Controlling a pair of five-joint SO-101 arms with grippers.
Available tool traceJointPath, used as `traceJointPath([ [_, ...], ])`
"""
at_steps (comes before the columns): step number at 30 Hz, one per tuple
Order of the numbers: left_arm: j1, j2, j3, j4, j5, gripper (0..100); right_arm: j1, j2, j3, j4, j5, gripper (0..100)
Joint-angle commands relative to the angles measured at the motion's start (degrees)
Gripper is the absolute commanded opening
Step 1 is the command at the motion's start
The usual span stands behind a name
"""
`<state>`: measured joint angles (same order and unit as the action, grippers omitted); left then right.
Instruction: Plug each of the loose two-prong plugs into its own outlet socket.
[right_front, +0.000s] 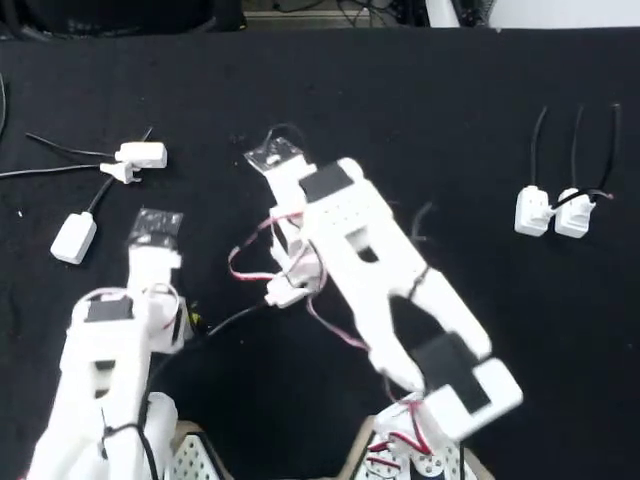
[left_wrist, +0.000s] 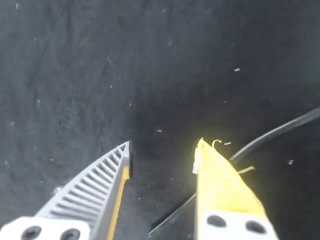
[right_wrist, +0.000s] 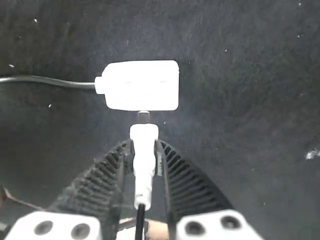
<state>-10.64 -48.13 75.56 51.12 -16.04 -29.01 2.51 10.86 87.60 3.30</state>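
Held the plug (right_wrist: 144, 134) clamped in the right gripper (right_wrist: 143, 147) at lower centre, just short of the outlet socket (right_wrist: 141, 85) above; best kept square and pushed straight in, with the left gripper (left_wrist: 164, 145) half open.

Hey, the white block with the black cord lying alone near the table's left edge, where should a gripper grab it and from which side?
Pinch the white block across its two long sides, about midway, coming straight down from above. It lies flat and slanted on the table, and its cord leaves the far end, so a mid-body pinch stays clear of it.
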Motion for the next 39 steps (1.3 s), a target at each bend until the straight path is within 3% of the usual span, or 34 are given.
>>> traceJointPath([
  [1, -0.8, -5.7, 3.8, -3.7, 2.1, 21, 1.1, 6.7, -12.5, 6.7, -0.3, 1.1],
  [8, -0.8, -7.2, 4.5, -3.8, 2.2, 21, 1.3, 15.7, -23.3, 13.0, -0.3, 1.0],
  [15, -0.9, -7.2, 4.6, -3.7, 2.0, 21, 6.1, 20.9, -28.9, 12.8, 2.3, 1.0],
  [25, -0.9, -7.2, 4.6, -3.7, 2.0, 21, 4.7, 14.6, -22.6, 12.2, 3.8, 1.1],
  [32, -0.7, -7.2, 4.6, -3.7, 2.0, 21, 2.8, 2.3, -7.7, 2.4, 3.8, 1.0],
  [39, -0.8, -7.2, 4.6, -3.7, 2.0, 21, 3.0, 8.5, -13.3, 2.6, 5.0, 1.0],
])
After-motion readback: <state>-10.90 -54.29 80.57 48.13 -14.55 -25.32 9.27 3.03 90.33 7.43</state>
